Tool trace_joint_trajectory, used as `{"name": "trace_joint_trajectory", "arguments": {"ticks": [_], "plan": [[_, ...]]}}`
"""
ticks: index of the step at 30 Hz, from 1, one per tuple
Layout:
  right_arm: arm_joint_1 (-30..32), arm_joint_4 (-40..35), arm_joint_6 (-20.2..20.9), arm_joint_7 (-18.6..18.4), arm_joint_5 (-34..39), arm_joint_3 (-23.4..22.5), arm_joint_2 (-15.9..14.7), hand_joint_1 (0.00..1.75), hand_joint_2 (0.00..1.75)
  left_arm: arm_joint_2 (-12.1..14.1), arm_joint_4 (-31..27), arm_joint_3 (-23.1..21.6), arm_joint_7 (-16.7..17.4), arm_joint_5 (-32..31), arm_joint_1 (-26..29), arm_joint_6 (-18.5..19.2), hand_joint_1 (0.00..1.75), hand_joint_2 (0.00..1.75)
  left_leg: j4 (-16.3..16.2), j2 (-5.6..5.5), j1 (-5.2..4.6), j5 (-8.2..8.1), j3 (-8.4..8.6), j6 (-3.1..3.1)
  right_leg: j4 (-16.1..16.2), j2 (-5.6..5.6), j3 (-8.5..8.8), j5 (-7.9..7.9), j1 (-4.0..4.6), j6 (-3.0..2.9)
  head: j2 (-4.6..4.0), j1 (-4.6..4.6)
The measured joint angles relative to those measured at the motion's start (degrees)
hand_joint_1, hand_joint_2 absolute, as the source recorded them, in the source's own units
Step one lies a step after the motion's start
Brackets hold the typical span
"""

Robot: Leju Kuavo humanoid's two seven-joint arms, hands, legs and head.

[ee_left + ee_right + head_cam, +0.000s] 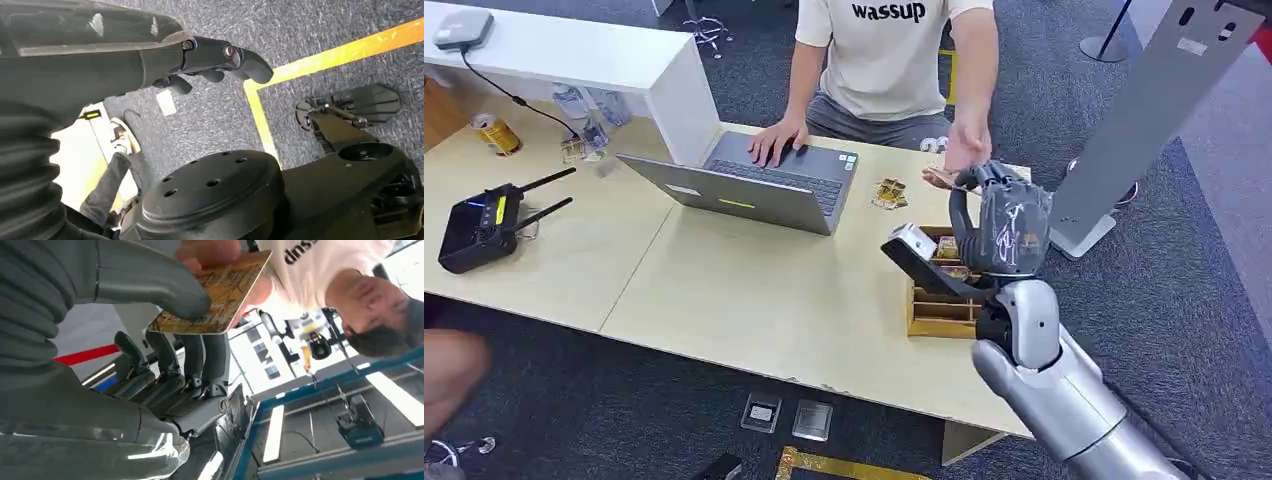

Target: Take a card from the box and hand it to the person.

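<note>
Gold-patterned card (220,295) is out of the box, so the pick looks done; handover is mid-way.

Head view: right hand (1002,225) is raised above the wooden box (939,310) at the table's (754,290) right end, reaching toward the person (889,60) seated across. Person's hand (964,150) is right at the robot's fingertips, with something thin between them, too small here to read. More cards sit in the box. A small gold pile (890,192) lies on the table between the laptop (754,185) and the box. Person's other hand rests on the laptop.

Left wrist view: left hand (210,62) hangs over carpet (220,115) with a yellow floor line (345,52), fingers curled in, holding nothing. Not involved.

Right wrist view: card is pinched between the thick thumb (165,285) on one face and the dark fingers (195,355) under the other. Person's fingertips (210,252) are already on the card's far edge, so both parties are touching it.

Judgement: left to do is the release. Thumb needs to lift off once the person has a firm hold. Can't tell how firm it is.
</note>
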State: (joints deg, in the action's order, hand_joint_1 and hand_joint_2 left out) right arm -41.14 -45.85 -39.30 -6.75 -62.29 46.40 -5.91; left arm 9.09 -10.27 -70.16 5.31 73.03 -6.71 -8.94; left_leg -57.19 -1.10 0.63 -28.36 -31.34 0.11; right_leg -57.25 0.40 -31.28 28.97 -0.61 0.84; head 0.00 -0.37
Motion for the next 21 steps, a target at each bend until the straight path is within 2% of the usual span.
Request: {"name": "trace_joint_trajectory", "arguments": {"ticks": [8, 9, 14, 15, 18, 21], "plan": [[0.2, 6.9, -0.3, 0.8, -1.1, -0.4, 2.9, 1.48, 1.75, -0.2, 0.0, -0.2, 0.0, 0.0, 0.0, 0.0, 0.0, 1.75, 0.0, 0.0, 0.0, 0.0, 0.02, 0.0, 0.0, 0.01, 0.0, 0.0, 0.0, 0.0, 0.0, 0.0], [0.4, 7.5, -0.3, 0.9, -1.8, -0.7, 3.2, 0.0, 1.75, -0.2, 0.0, -0.2, 0.0, 0.0, 0.0, 0.2, 0.0, 1.75, 0.0, 0.0, 0.0, 0.0, 0.01, 0.0, 0.0, 0.01, 0.0, 0.0, 0.0, 0.0, 0.0, 0.02], [1.2, 8.9, -0.4, 1.7, -4.8, -2.3, 4.0, 0.0, 1.75, -0.2, 0.0, -0.5, -0.2, 0.1, 0.1, 1.1, 0.0, 1.75, 0.0, 0.01, 0.0, 0.0, 0.01, 0.0, 0.0, 0.01, 0.0, 0.0, 0.0, 0.0, 0.0, 0.02], [1.6, 9.0, -0.4, 2.2, -5.7, -3.1, 4.2, 0.0, 1.75, -0.2, 0.0, -0.6, -0.5, 0.1, 0.1, 1.1, 0.0, 0.0, 0.0, 0.01, 0.0, 0.0, 0.01, 0.0, 0.0, 0.01, -0.01, 0.0, 0.0, 0.0, 0.0, 0.0], [2.7, 8.8, -0.4, 4.8, -5.0, -6.0, 4.8, 0.0, 1.75, -0.2, 0.0, -0.6, -0.8, 1.2, 0.1, 0.4, 0.0, 0.0, 0.0, 0.01, 0.0, 0.0, 0.01, 0.0, 0.0, 0.0, 0.0, 0.0, 0.0, 0.0, 0.0, 0.0], [3.7, 8.0, -0.5, 13.9, 6.5, -10.1, 5.9, 0.0, 1.75, -0.2, 0.0, -0.6, -0.2, 2.4, 0.1, -0.3, 0.0, 0.0, 0.0, 0.02, 0.0, 0.0, 0.01, 0.0, 0.0, 0.02, 0.0, 0.0, 0.0, 0.0, 0.0, 0.0]]}}
